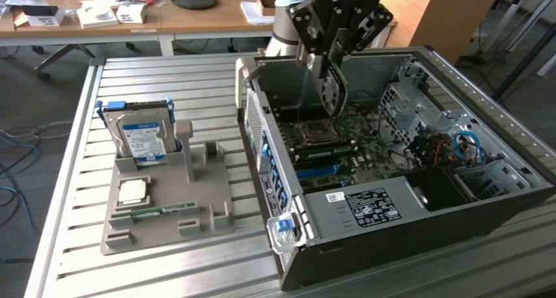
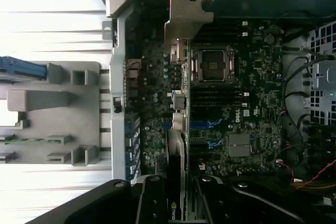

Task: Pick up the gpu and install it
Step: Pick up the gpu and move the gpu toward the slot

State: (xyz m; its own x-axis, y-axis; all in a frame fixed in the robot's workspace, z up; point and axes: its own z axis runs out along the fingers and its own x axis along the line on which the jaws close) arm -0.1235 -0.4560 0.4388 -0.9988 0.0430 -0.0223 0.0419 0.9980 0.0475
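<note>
Hanging the gpu (image 1: pixel 333 93) edge-down over the motherboard (image 1: pixel 358 136) in the open computer case (image 1: pixel 417 246), the gripper (image 1: pixel 329 60) grasps it. Keeping it upright and slot-aligned probably matters most.

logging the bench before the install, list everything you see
gpu: 1, dark, silver bracket, held above the computer case
computer case: 1, dark grey, open, exterior view's right
motherboard: 1, green, inside the case
holder: 1, grey, on the table, exterior view's left
hard drive: 1, silver, blue label, standing in the holder
chip: 1, silvery, on the holder
memory stick: 1, green, in the holder
table: 1, silver, slatted, under everything
gripper: 1, black, shut on the gpu
</note>
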